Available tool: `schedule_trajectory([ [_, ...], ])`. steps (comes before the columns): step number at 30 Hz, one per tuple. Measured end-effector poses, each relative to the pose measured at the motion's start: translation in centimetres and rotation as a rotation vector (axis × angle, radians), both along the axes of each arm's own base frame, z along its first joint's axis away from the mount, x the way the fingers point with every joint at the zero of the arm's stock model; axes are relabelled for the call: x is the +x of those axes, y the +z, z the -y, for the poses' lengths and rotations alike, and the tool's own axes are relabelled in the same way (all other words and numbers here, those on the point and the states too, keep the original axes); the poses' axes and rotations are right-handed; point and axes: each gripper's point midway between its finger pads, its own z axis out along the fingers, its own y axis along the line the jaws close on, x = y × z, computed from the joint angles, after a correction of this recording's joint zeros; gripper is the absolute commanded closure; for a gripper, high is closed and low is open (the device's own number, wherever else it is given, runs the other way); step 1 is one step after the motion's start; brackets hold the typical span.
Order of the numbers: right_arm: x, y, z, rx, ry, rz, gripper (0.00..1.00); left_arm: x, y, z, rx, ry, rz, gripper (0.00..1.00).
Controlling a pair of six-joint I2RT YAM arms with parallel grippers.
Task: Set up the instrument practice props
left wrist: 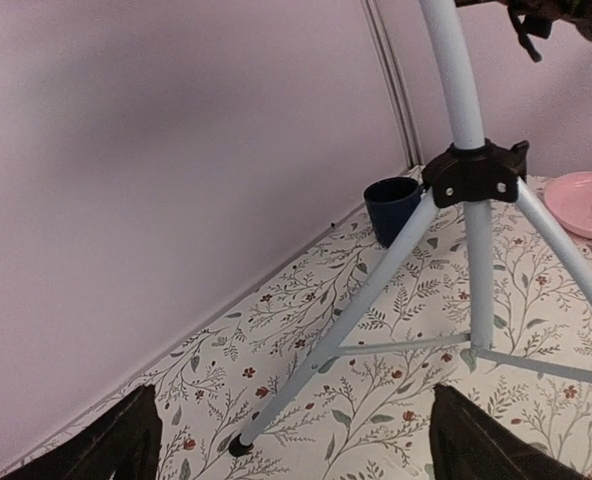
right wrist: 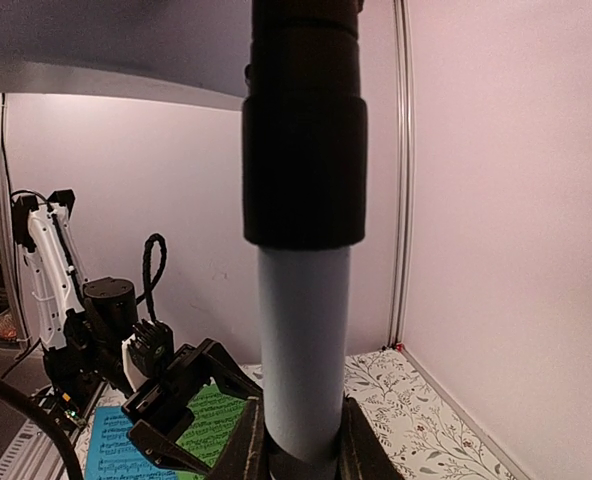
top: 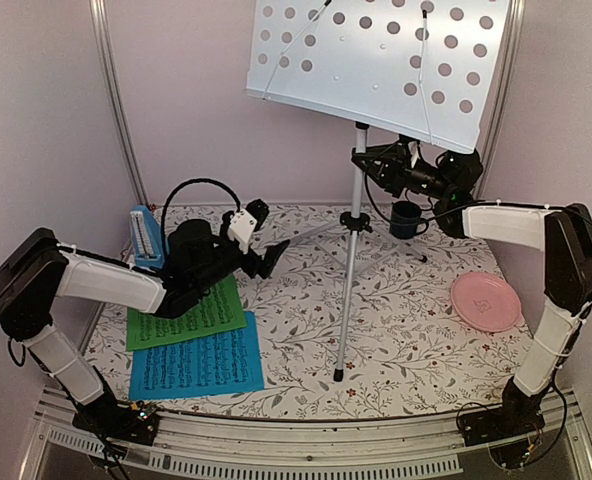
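Pale pink walls close in a desk point(top: 406, 340) covered with a floral cloth. Every place below is given from the stand point(top: 351, 270), which is upright on its tripod near the desk's middle.

Far left of the stand, by the back wall, is the blue metronome point(top: 146, 237). Its lower part is hidden by the left arm, and its scale is too small to read. The left gripper point(top: 274, 256) hovers just left of the stand's legs. Its fingers point(left wrist: 116, 440) are spread wide with nothing between them.

Left of the stand and nearer the front lies the green sheet point(top: 206, 310), its upper corner covered by the arm. The blue sheet point(top: 196, 365) lies in front of it, their edges meeting. I cannot tell which overlaps the other. Both carry printed staves, but no title or note can be read.

The stand's perforated panel point(top: 376, 60) tilts above the pole and is cut off by the top of the overhead view. Just under the panel the right gripper point(right wrist: 301, 455) pinches the pole, a finger pressed on each side.

Behind the stand to the right is a dark mug point(top: 407, 219), partly crossed by a cable. Further right, towards the front, lies a pink plate point(top: 486, 302). The faint mark on it cannot be made out.
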Motion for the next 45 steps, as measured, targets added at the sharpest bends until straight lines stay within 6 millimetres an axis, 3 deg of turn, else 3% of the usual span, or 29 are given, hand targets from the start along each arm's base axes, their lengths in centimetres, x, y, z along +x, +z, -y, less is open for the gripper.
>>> schedule_trajectory([
  [18,-0.1,-0.8,0.5,-0.023,-0.085,0.0,1.0,-0.1,0.3,-0.2,-0.009,0.001,-0.001,0.07],
  [23,-0.3,-0.6,0.6,-0.02,-0.096,0.0,0.99,-0.4,1.3,-0.5,-0.027,0.002,0.006,0.01],
  [30,-0.9,-0.3,0.3,-0.058,-0.057,-0.004,0.57,-0.6,2.0,-0.8,-0.07,0.008,-0.052,0.01],
  [35,-1.7,-8.9,-0.1,-0.207,-0.001,-0.27,0.4,-0.8,1.1,-0.7,-0.065,-0.001,-0.111,0.01],
  [36,-1.8,-9.4,0.1,-0.213,0.0,-0.274,0.37,-0.8,0.8,-0.6,-0.058,-0.01,-0.125,0.01],
  [41,-2.5,-9.2,0.6,-0.22,0.0,-0.305,0.19,0.5,0.7,0.3,-0.031,-0.101,-0.185,0.01],
  [45,-3.5,-9.2,1.8,-0.211,-0.023,-0.336,0.16,3.0,0.8,2.1,-0.003,-0.188,-0.207,0.01],
])
